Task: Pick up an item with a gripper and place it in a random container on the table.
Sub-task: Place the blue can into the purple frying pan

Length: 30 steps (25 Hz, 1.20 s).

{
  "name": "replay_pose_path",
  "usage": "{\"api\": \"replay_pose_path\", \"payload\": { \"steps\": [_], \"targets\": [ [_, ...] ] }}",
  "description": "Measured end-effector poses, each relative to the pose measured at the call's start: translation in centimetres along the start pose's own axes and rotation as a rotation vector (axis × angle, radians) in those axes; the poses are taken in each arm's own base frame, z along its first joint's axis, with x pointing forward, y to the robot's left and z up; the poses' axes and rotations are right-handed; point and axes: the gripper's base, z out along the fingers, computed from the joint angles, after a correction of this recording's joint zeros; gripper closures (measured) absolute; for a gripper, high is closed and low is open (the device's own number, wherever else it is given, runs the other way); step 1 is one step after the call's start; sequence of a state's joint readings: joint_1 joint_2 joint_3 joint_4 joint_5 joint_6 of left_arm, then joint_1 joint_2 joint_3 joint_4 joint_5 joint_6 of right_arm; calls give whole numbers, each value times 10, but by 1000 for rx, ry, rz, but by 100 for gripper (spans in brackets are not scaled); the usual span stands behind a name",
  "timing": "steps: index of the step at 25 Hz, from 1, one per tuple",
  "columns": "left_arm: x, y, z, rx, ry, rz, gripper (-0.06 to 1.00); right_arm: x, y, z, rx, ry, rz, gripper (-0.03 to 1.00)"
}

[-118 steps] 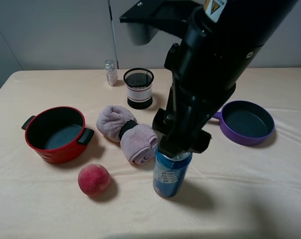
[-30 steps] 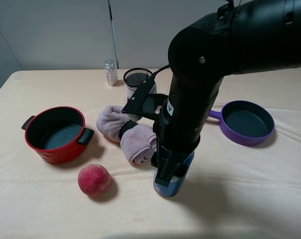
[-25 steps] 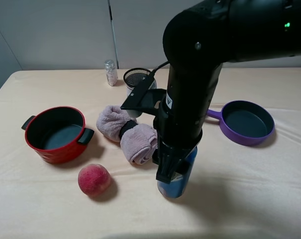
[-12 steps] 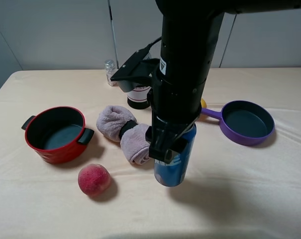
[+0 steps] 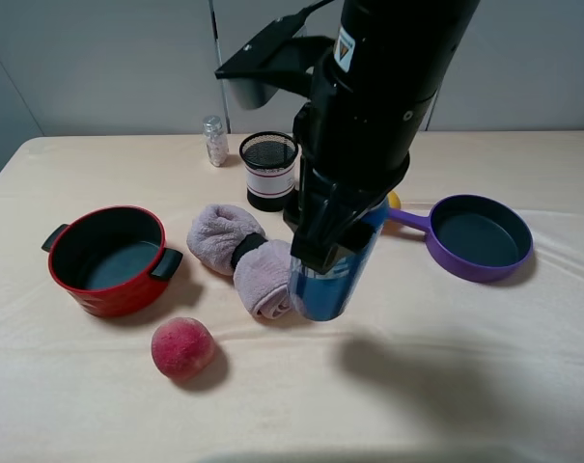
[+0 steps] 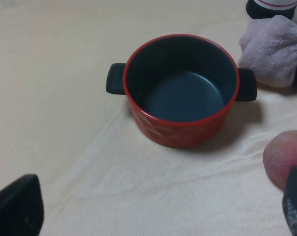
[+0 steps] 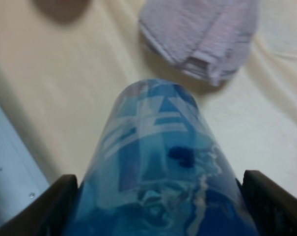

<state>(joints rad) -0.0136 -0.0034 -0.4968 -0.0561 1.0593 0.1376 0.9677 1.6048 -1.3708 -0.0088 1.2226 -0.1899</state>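
My right gripper (image 5: 332,253) is shut on the blue drink can (image 5: 328,280) and holds it tilted in the air above the cream table (image 5: 446,386), beside the rolled towel. In the right wrist view the can (image 7: 163,167) fills the space between the black fingers (image 7: 268,209). The purple frying pan (image 5: 477,237) sits empty to the right of the can, its handle pointing left. My left gripper (image 6: 153,209) is open and empty, hovering near the red pot (image 6: 181,88); only its fingertips (image 6: 18,204) show.
A red two-handled pot (image 5: 110,258) stands at the left, a peach (image 5: 182,348) in front of it. A pink rolled towel (image 5: 245,254) lies mid-table. A black mesh cup (image 5: 269,170) and a small shaker bottle (image 5: 214,141) stand at the back.
The right gripper has lifted the blue can off the table and raised it, tilting it, drifting slightly back. The other objects have not moved.
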Motion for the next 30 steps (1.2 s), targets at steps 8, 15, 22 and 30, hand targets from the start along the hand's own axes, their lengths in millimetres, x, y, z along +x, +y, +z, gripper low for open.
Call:
{"api": "replay_pose_path", "payload": {
  "steps": [8, 15, 22, 30],
  "targets": [
    [0, 0, 0, 0, 0, 0, -4, 7, -14, -10, 93, -1, 28, 47],
    [0, 0, 0, 0, 0, 0, -4, 19, -50, -12, 111, 5, 150, 47],
    [0, 0, 0, 0, 0, 0, -4, 38, -92, -14, 139, 20, 263, 47],
    [0, 0, 0, 0, 0, 0, -4, 70, -138, -18, 171, 38, 411, 47]
  ]
}}
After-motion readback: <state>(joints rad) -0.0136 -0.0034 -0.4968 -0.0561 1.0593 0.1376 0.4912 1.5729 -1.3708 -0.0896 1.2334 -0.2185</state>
